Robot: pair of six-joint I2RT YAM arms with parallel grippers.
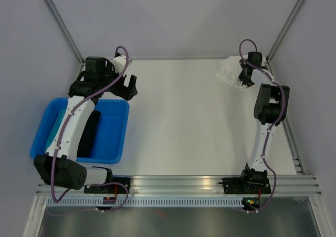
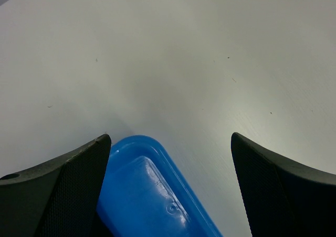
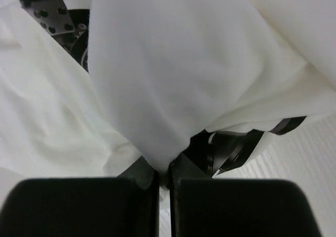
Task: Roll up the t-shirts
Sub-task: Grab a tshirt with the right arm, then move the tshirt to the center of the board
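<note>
A crumpled white t-shirt [image 1: 229,71] with black print lies at the far right corner of the table. My right gripper [image 1: 244,79] is down on its near edge. The right wrist view shows the jaws [image 3: 163,171] shut on a fold of the white t-shirt [image 3: 173,79], with black printed bands beside them. My left gripper [image 1: 128,87] hangs open above the table by the far corner of a blue bin [image 1: 113,135]. Its two black fingers [image 2: 63,195] stand wide apart with nothing between them. A dark cloth roll [image 1: 89,135] lies in the bin, partly hidden by the left arm.
The blue bin's corner [image 2: 152,195] shows below the left gripper. Grey walls with metal struts [image 1: 63,24] close the table on three sides. An aluminium rail [image 1: 178,183] carrying both arm bases runs along the near edge.
</note>
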